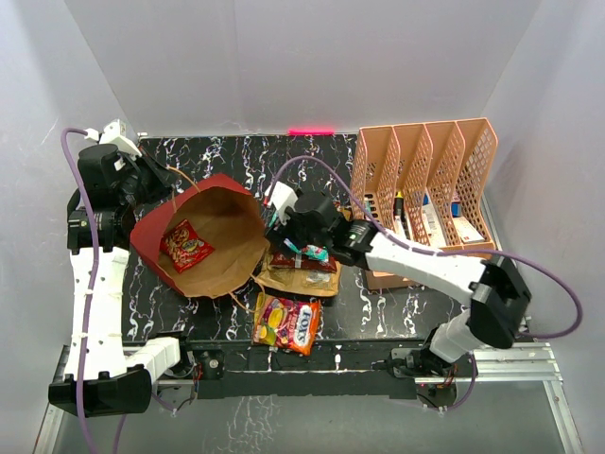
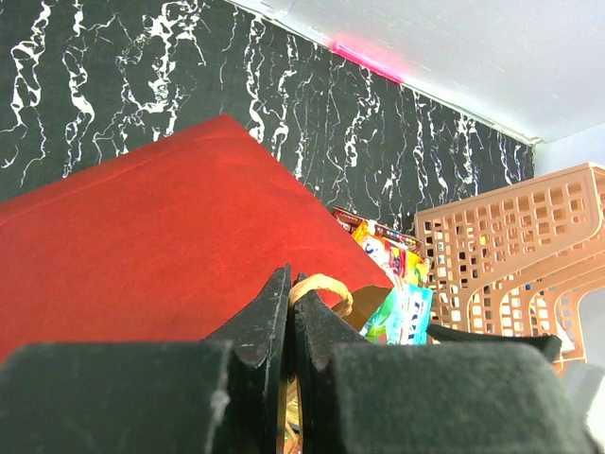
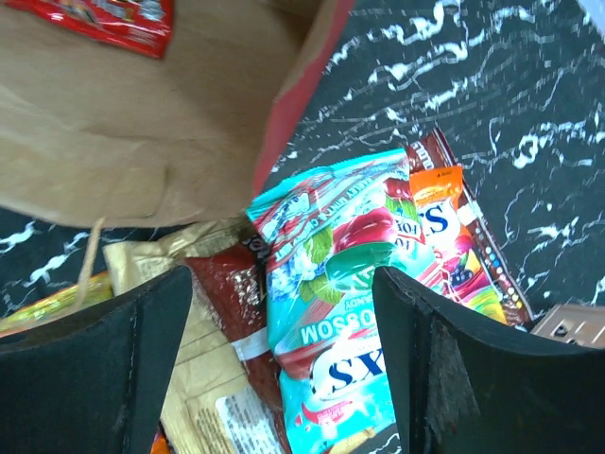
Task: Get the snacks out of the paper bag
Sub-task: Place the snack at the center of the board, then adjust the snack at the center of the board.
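The paper bag (image 1: pixel 151 236) lies tipped on its side with its mouth facing right, red outside (image 2: pixel 161 227) and brown inside (image 3: pixel 113 132). One red snack packet (image 1: pixel 186 246) rests within it (image 3: pixel 113 19). My left gripper (image 1: pixel 156 186) is shut on the bag's cord handle (image 2: pixel 326 284) at the rim. Outside the mouth lie a teal packet (image 3: pixel 331 312), a gold-brown packet (image 1: pixel 298 281), a dark red one (image 3: pixel 232 293) and an orange one (image 1: pixel 286 324). My right gripper (image 1: pixel 295 248) hangs open just over the teal packet, its fingers (image 3: pixel 142 340) apart on either side and touching nothing.
A pink mesh desk organiser (image 1: pixel 425 184) holding pens and stationery stands at the back right, close behind the right arm. It also shows in the left wrist view as the pink mesh organiser (image 2: pixel 520 246). The black marbled table (image 1: pixel 227 156) ends just below the orange packet.
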Controlling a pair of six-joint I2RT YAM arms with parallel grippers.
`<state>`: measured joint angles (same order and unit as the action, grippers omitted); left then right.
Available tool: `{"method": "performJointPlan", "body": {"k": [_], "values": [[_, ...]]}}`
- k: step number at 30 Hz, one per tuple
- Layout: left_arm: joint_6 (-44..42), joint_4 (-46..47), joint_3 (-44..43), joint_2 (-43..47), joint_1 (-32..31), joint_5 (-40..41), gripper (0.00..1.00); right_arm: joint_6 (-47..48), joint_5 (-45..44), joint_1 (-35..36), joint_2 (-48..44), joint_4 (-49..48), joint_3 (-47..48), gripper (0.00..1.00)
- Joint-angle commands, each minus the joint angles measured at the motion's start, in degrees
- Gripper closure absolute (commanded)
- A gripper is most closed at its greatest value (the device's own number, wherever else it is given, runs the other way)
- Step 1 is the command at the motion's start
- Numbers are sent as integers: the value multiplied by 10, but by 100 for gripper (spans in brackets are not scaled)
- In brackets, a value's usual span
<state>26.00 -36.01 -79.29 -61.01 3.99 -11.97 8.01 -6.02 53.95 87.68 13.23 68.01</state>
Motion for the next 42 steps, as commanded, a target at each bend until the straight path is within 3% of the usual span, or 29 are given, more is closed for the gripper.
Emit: {"method": "performJointPlan", "body": {"k": [1,9,15,23,29,34,42], "values": [[-1,18,-3,10,-1,-23,100,65,80,2,-77,-30,-27,19],[-2,23,0,10,0,-26,100,126,170,66,-93,-29,-5,18],[-7,18,0,10,0,-18,100,80,173,139,-49,-58,-5,18],[-14,18,1,9,-1,-9,100,39,149,248,-61,-78,-111,20],[-12,19,0,5,-1,-15,100,-15,85,260,-66,-146,-204,11],[-9,20,-2,3,0,-18,100,-14,48,260,-31,-160,-209,10],[-10,13,-11,1,-1,-18,100,18,-82,260,20,-159,-220,10]]}}
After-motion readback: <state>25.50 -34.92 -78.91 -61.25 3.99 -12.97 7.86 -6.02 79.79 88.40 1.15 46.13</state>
